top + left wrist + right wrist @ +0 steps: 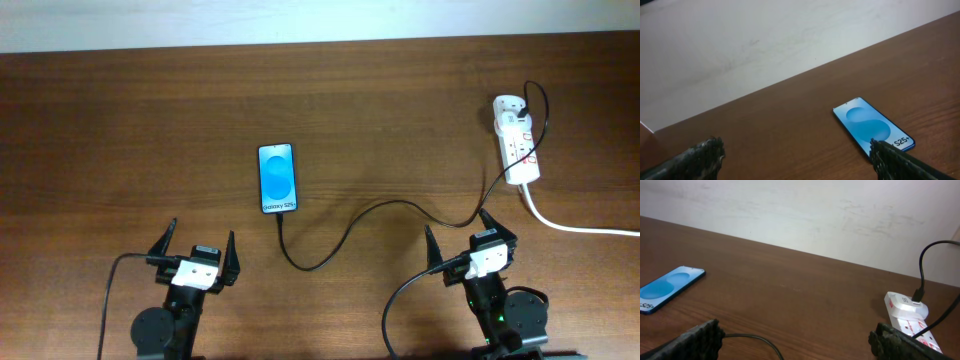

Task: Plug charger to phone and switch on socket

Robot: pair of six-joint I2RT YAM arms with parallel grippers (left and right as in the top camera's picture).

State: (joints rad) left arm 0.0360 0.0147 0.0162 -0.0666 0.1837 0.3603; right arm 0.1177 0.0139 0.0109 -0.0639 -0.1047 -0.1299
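Observation:
The phone (278,178) lies flat mid-table, its blue screen lit. It also shows in the left wrist view (872,123) and the right wrist view (669,288). The thin black charger cable (380,215) runs from the phone's near end across the table up to the white socket (518,140) at the far right, where it is plugged in. The socket also shows in the right wrist view (912,317). My left gripper (197,243) is open and empty near the front edge, short of the phone. My right gripper (463,235) is open and empty, with the cable lying on the table beyond its fingers.
The socket's thick white cord (580,228) runs off the right edge. Black robot cables (110,290) trail from both arm bases at the front. A pale wall (790,210) rises behind the table's far edge.

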